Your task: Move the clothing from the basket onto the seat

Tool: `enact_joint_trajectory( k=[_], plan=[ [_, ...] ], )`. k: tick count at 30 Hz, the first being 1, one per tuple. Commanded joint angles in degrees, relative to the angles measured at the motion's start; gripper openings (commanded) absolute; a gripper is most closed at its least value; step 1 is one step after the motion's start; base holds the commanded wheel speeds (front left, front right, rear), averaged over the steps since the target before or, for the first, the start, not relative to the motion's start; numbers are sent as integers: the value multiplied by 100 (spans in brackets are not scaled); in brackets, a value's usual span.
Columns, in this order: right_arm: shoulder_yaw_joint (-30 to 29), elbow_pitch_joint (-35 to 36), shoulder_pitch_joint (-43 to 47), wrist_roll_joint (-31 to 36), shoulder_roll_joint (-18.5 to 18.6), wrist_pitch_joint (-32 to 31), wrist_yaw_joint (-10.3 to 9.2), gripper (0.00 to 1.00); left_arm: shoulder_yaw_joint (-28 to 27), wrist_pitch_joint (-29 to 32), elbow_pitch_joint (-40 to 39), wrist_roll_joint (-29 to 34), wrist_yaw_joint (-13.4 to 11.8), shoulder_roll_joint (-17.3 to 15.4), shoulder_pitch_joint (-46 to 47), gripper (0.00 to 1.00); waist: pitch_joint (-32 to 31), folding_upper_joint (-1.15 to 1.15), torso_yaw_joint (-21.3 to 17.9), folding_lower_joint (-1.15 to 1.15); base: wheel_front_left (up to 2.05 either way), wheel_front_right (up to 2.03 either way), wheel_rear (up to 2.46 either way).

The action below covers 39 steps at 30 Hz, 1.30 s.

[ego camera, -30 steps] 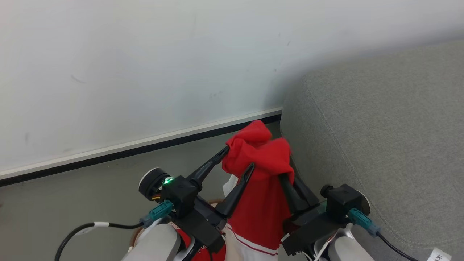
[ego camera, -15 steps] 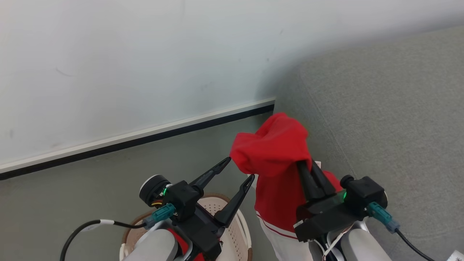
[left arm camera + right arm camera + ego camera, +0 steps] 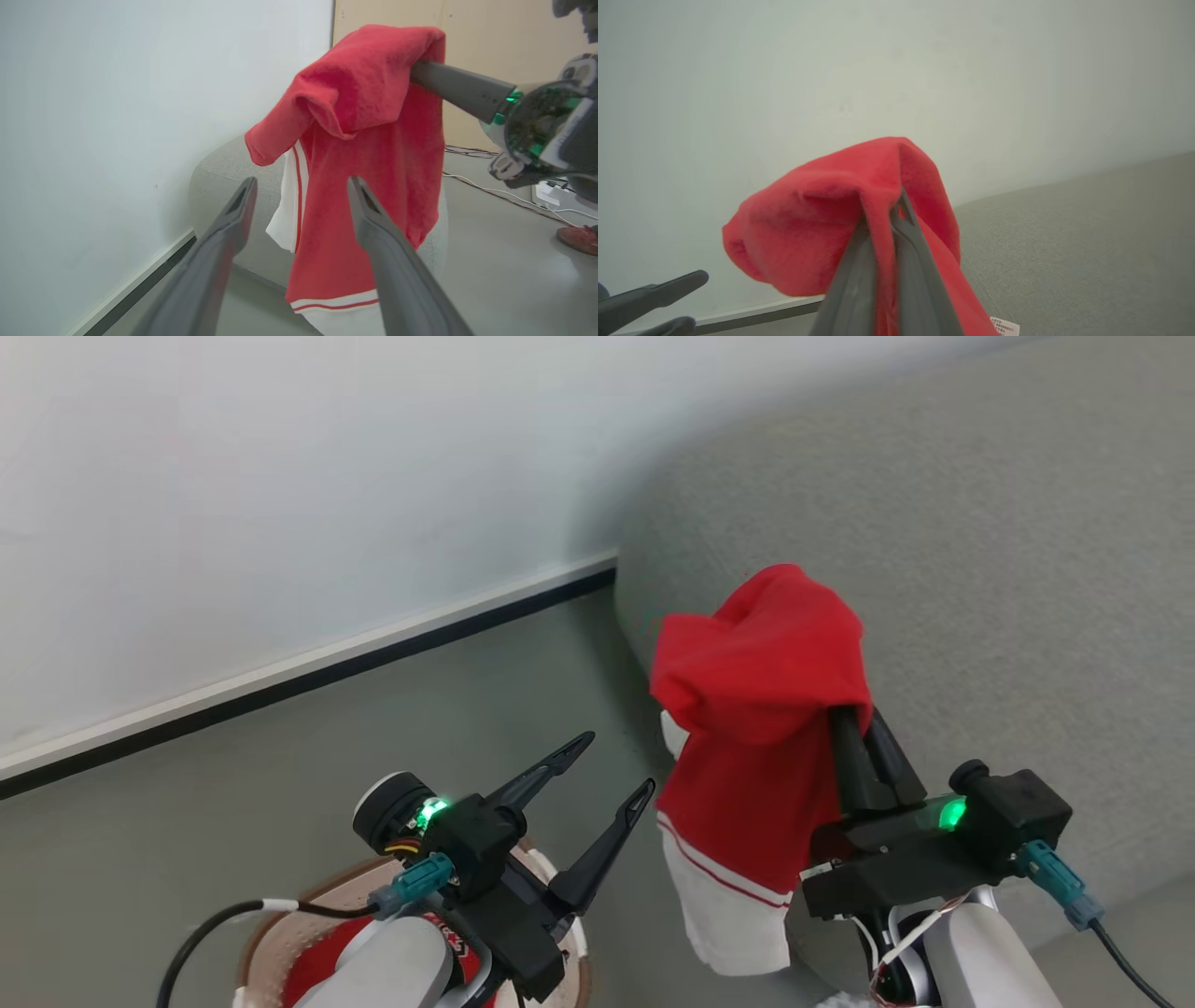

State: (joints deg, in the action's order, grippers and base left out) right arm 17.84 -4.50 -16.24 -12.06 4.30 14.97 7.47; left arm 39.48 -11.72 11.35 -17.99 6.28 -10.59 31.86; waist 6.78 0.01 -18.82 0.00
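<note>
Since one second ago, the red garment (image 3: 761,691) has come away from the fingers of your left gripper (image 3: 618,763). It is carried to the right, so it now hangs before the rounded end of the sofa (image 3: 980,551).

At the lower left you see the basket (image 3: 280,917) on the floor (image 3: 233,821). It shows its brown rim, and some red cloth (image 3: 294,978) lies inside it. Just right of it, your left gripper stands with its two fingers spread apart and holds nothing.

Next comes the red garment, up in the air, draped over your right gripper (image 3: 854,733). The fingers of this gripper are pressed together on a fold of it (image 3: 817,233). The white hem (image 3: 728,919) with its thin red stripe hangs lowest.

From the left wrist, the garment (image 3: 369,140) hangs a little beyond the spread fingers (image 3: 233,219). Farthest right is the grey sofa (image 3: 1087,233), and the garment does not lie on it.
</note>
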Motion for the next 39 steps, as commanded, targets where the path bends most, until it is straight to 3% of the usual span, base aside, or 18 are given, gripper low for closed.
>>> enact_joint_trajectory(
  k=[1, 15, 30, 35, 39],
  plan=[
    [-59, 79, -2, 34, -28, 27, 3, 0, 45, 23, -21, 70, -16, -57, 54, 100, 225, -1, -389, 0, 0, 0, 0],
    [-310, 388, 194, 72, -123, 27, 3, 0, 243, 151, -139, 71, 8, -168, 183, 100, 518, -1, -1204, 0, 0, 0, 0],
    [-618, 654, 111, 28, -145, 27, 4, 0, 593, 275, -88, -76, 88, -249, 530, 100, 969, -1, -1263, 0, 0, 0, 0],
    [-700, 778, -609, -296, -145, 27, 4, 0, 636, 504, -331, 91, 75, -490, 749, 100, 1470, -1, -1276, 0, 0, 0, 0],
    [-1118, 856, -1375, -432, -121, 26, 4, 0, 645, 722, -629, 201, 49, -648, 918, 100, 1895, -1, -1138, 0, 0, 0, 0]
  ],
)
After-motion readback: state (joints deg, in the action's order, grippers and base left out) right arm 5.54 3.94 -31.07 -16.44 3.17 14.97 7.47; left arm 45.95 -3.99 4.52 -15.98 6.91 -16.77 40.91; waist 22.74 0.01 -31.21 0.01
